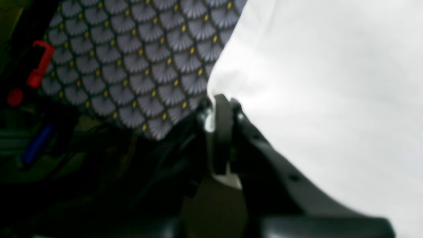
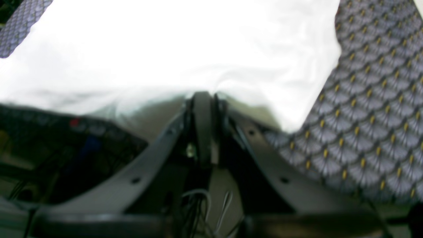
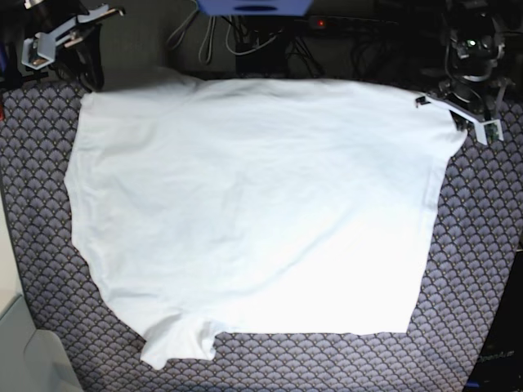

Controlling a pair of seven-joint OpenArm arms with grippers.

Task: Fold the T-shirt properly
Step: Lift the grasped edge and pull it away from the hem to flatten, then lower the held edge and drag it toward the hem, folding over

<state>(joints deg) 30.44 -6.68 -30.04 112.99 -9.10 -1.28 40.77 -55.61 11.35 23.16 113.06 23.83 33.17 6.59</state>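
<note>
The white T-shirt (image 3: 253,204) is spread out with its near part on the patterned table and its far edge held up in the air, a sleeve (image 3: 176,343) poking out at the near edge. At the far right corner of the shirt my left gripper (image 3: 426,103) is shut on the hem; in the left wrist view its fingertips (image 1: 219,100) pinch the T-shirt (image 1: 330,82) at its edge. At the far left corner my right gripper (image 3: 88,80) is likewise shut on the fabric; in the right wrist view the closed gripper (image 2: 202,96) bites the T-shirt (image 2: 185,46) along its border.
A dark tablecloth (image 3: 470,269) with a fan pattern covers the table. Cables and a blue box (image 3: 253,6) sit behind the far edge. A red clamp (image 1: 41,62) shows off the table side. A pale object (image 3: 24,351) sits at the near left corner.
</note>
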